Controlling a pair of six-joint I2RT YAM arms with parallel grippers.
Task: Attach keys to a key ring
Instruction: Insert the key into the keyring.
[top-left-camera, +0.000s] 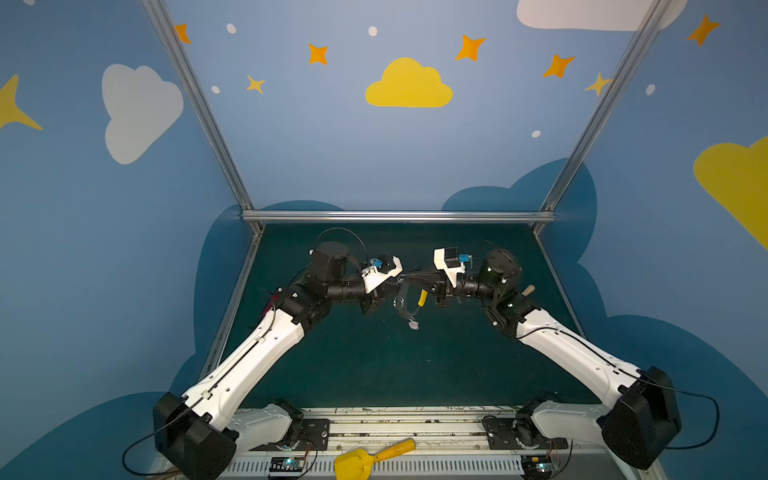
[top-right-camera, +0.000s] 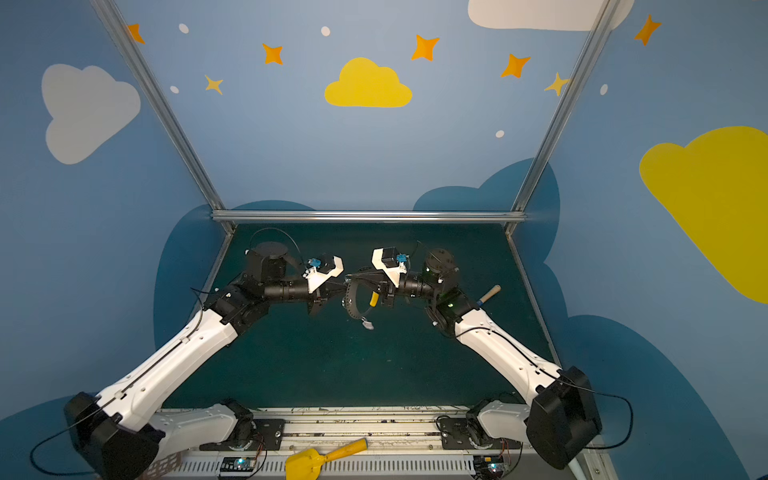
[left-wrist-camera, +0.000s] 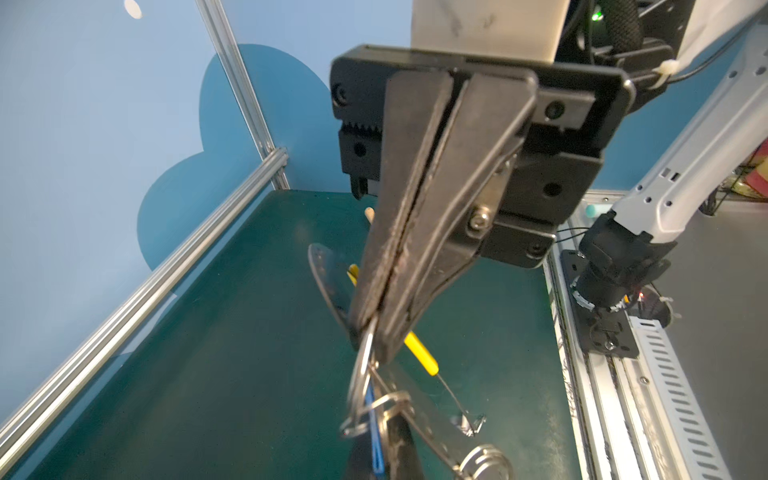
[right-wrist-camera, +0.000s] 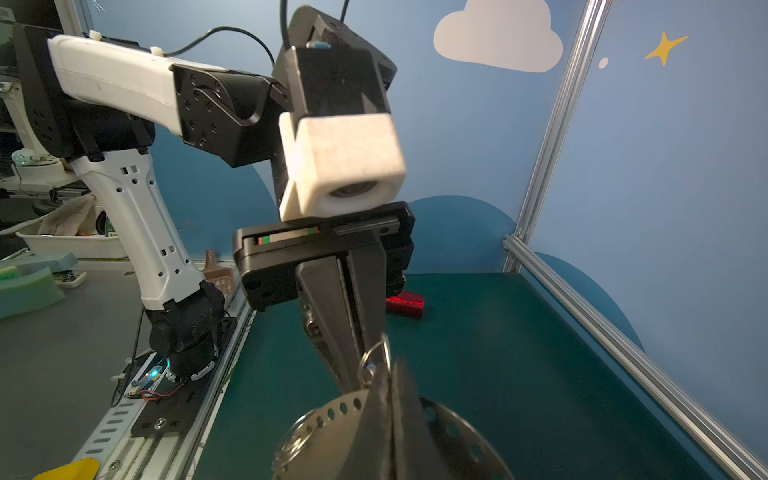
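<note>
1. Both arms meet in mid-air above the table (top-left-camera: 374, 365); the right tool (left-wrist-camera: 370, 332), pressed together, pinches the key ring (right-wrist-camera: 332, 409) by its holed band, near the yellow sleeve (left-wrist-camera: 419, 353)
2. The left tool (right-wrist-camera: 356, 370) is pressed together, seemingly pinching the small split ring (right-wrist-camera: 376, 357) of the key with the blue tag (left-wrist-camera: 376, 440), right against the right tool's tips
3. The white fob (top-left-camera: 413, 324) dangles below the key ring, apparently already hung on it
4. The step in hand looks like threading the tagged key on; the next move calls for a steady key ring and for working the split ring's coil onto the band without slipping
</note>
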